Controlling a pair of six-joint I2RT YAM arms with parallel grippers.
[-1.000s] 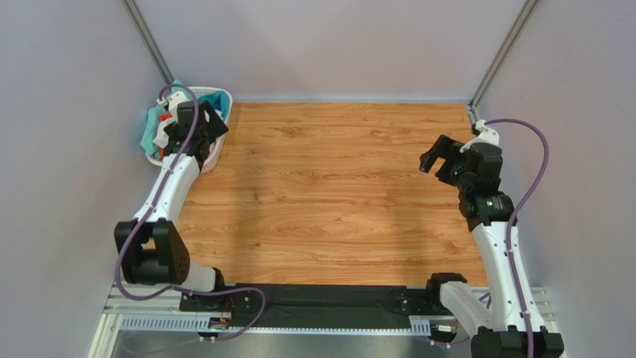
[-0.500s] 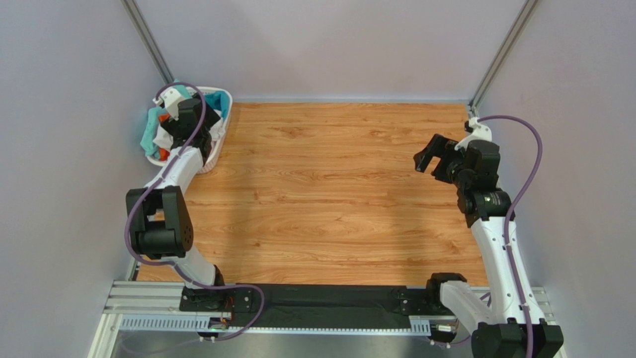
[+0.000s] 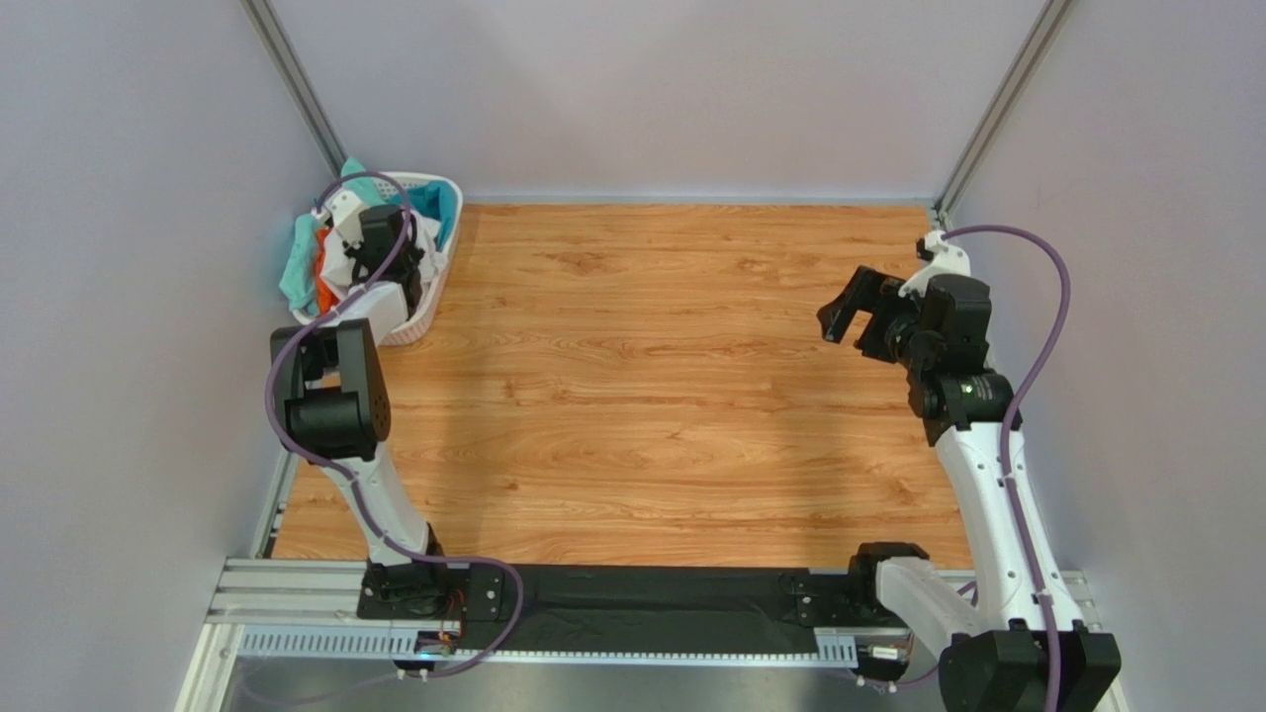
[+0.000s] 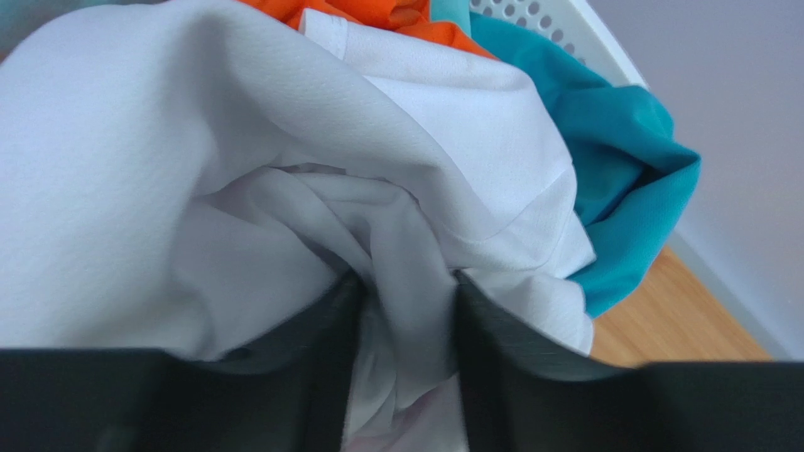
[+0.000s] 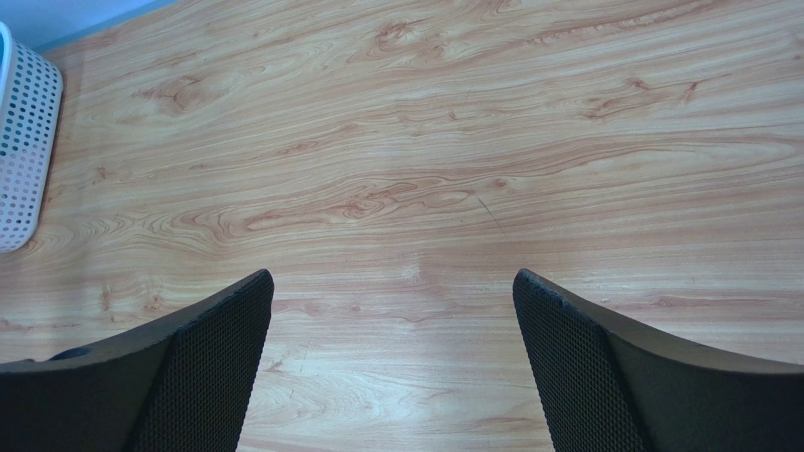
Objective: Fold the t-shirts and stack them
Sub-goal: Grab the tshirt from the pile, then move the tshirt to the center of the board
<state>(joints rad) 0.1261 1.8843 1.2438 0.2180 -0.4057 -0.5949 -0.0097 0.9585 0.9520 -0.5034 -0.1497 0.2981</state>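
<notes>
Left wrist view puts the left fingers narrow around a bunched fold of the white t-shirt. The cloth fills the gap between them and billows out beyond their tips. Past that fold, further from the fingers, an orange t-shirt shows, and a teal t-shirt hangs to the right of them. All three sit in the white basket, whose perforated rim lies beyond the teal cloth.

From the top external view the left arm reaches down into that basket, which stands at the far left corner of the worktop. The right fingers are spread wide with nothing between them. Below and ahead of them is only bare wood, with the basket's wall off to their far left.

I judge the step in hand to be the first one: drawing one shirt out of the pile. No shirt lies on the wood yet, so folding and stacking are all to come.

The next move calls for a lift high enough to bring the white shirt over the rim. It could drag the orange or teal shirt along, since the cloths are tangled. The shirt then needs carrying toward the open wood between the two arms. There the right fingers could take a second edge and help spread it flat.
</notes>
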